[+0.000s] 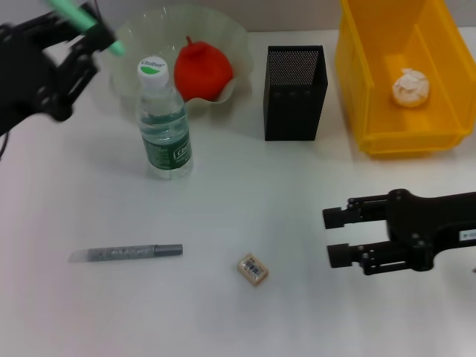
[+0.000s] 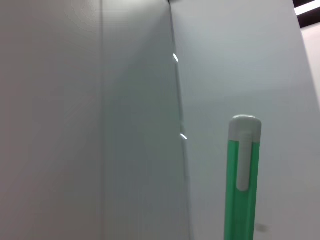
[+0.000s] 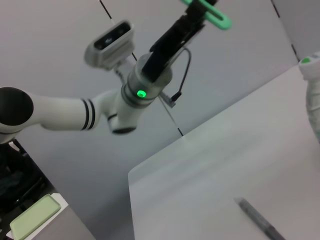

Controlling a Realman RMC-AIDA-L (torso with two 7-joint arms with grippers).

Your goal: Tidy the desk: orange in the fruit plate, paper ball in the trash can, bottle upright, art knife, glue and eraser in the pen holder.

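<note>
The left pincer [image 1: 89,30] is raised over the counter's [image 1: 245,223] far left corner, clamped on a green art knife [image 1: 82,21] that sticks up and out past its fingers; the left wrist view shows the knife's grey-capped end [image 2: 244,165] against the wall. The pen holder [image 1: 294,92] stands well to the right along the far edge, beyond the fruit plate [image 1: 149,37] and the upright bottle [image 1: 163,123]. My worry is the carry: the knife is long and held near one end, so a swing towards the holder could clip the bottle cap and tip the bottle, or brush the orange [image 1: 202,68] already in the plate. If the knife arrives tilted, its tip may catch the holder's mesh rim and slip out of the grip.

Near the front edge, left of centre, lies the grey glue stick [image 1: 126,253], flat and free to roll if nudged. The eraser [image 1: 253,268] sits near the front edge's middle, small and low, and I judge it easy to push away instead of pinching.

The right pincer [image 1: 343,236] hovers over the right side of the counter with its fingers apart and nothing between them, pointing towards the eraser. Should both arms head for the holder together, they could cross paths. The paper ball [image 1: 412,87] already rests in the yellow trash can [image 1: 357,89] at the far right corner.
</note>
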